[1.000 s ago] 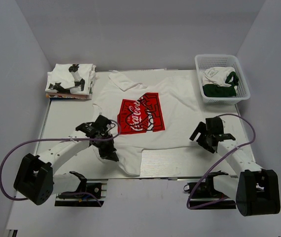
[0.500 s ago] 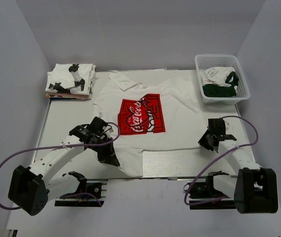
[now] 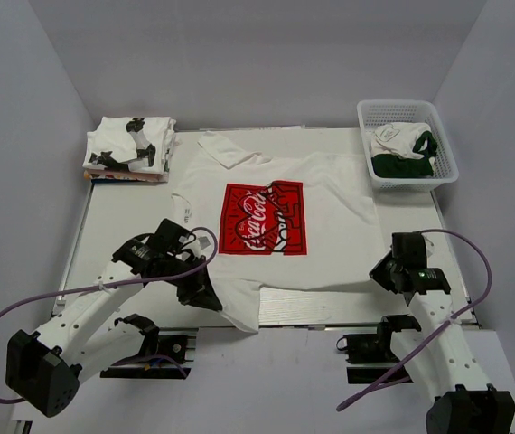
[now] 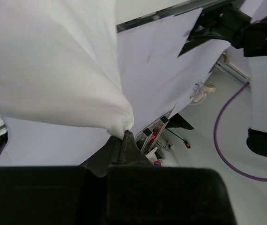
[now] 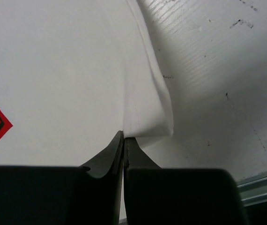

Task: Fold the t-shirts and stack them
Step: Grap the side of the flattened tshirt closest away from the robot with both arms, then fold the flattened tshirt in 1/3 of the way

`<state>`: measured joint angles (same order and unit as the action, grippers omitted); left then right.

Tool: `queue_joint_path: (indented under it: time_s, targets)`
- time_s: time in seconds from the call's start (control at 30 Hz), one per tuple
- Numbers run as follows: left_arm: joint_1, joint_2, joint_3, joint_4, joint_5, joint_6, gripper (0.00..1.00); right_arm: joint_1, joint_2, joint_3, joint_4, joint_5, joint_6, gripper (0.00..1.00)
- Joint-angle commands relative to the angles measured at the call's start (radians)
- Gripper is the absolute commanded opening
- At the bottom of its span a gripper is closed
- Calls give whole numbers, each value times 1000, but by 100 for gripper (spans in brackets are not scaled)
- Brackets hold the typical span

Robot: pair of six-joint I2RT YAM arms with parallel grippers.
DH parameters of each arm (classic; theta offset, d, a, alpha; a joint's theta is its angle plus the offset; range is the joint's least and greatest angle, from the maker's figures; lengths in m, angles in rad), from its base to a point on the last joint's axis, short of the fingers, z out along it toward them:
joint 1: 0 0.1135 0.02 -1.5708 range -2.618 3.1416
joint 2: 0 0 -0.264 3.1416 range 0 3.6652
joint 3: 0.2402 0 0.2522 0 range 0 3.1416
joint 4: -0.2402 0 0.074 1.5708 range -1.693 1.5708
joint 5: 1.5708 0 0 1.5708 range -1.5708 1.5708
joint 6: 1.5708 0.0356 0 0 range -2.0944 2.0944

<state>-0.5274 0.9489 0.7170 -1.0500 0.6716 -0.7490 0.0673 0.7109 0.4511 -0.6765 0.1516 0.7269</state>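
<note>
A white t-shirt (image 3: 330, 190) with a red logo print (image 3: 262, 217) lies spread flat on the table, collar toward the left. Its near sleeve reaches the front edge at the left. My left gripper (image 3: 205, 294) is shut on the near sleeve; in the left wrist view a bunch of white cloth (image 4: 54, 70) is pinched at the tips of that gripper (image 4: 124, 135). My right gripper (image 3: 382, 276) is shut on the right hem corner, and the right wrist view shows the folded hem (image 5: 147, 117) held in the closed right gripper (image 5: 124, 137). Folded t-shirts with black prints (image 3: 131, 149) are stacked at the back left.
A white mesh basket (image 3: 411, 179) at the back right holds white and green clothing. The table (image 3: 122, 217) has bare surface to the left of the shirt. Grey walls close in both sides and the back. Purple cables loop from both arms.
The right gripper has closed on the right hem corner. Both grippers have drawn back toward the near edge, and the shirt has been stretched flatter and shifted slightly right.
</note>
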Motion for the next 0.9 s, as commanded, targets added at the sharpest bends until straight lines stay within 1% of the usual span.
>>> queue_joint_path:
  time_s: [0.0,0.03,0.13,0.23,0.27,0.4,0.43,0.47,0.53,0.57,0.6,0.63,0.67,0.73,0.77,0.83,0.87]
  targets:
    - [1,-15,32,129,94,5,0,-1,-53,60,-89,25,46,0]
    - [1,-15,41,146,106,-6,0,0,-62,66,-133,37,55,0]
    - [1,-15,52,168,106,-6,0,2,-70,70,-165,52,77,0]
    - [23,-6,62,206,97,-6,0,0,-53,60,-115,43,72,0]
    - [23,-6,71,220,77,-6,0,0,-16,60,-101,40,62,0]
    - [23,43,82,356,10,-19,0,5,67,84,-25,34,16,0]
    - [23,75,82,420,-4,-19,0,3,93,101,18,34,13,0]
    - [23,97,107,441,-51,-19,0,5,111,110,31,31,-30,0]
    - [32,149,143,472,-104,6,0,5,186,132,83,43,-67,0]
    - [32,177,182,481,-159,7,0,5,209,161,90,55,-72,0]
    - [32,229,203,481,-180,19,0,6,229,173,98,51,-102,0]
    - [32,252,225,495,-197,31,0,5,293,185,119,46,-109,0]
    - [32,273,270,505,-222,31,0,5,314,220,126,42,-115,0]
    - [32,315,312,505,-277,59,0,6,370,242,164,26,-127,0]
    - [41,326,341,505,-340,59,0,3,390,276,172,23,-133,0]
    - [41,341,380,505,-406,69,0,5,424,308,199,28,-138,0]
    - [53,355,390,525,-472,82,0,2,447,319,203,37,-135,0]
